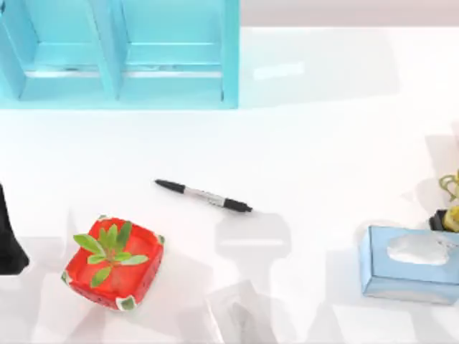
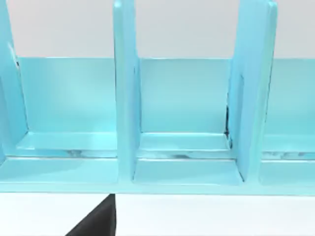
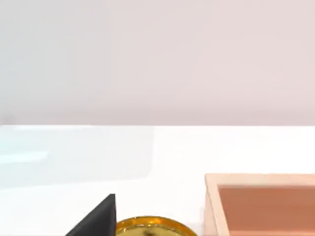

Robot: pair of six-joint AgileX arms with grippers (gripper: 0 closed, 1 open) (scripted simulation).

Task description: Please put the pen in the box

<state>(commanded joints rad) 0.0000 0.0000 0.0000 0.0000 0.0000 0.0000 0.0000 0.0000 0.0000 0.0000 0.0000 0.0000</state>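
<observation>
Top view: pen (image 1: pixel 204 196) mid-table, unheld.

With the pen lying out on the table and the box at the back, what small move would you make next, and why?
Probably lower the left arm, parked at the table's left edge, toward the pen. The pen lies flat and untouched mid-table, between the red dish and the tissue box, well short of the box, so nothing is grasped yet.

Open table (image 1: pixel 315 143) all around pen (image 1: pixel 204 195)
</observation>
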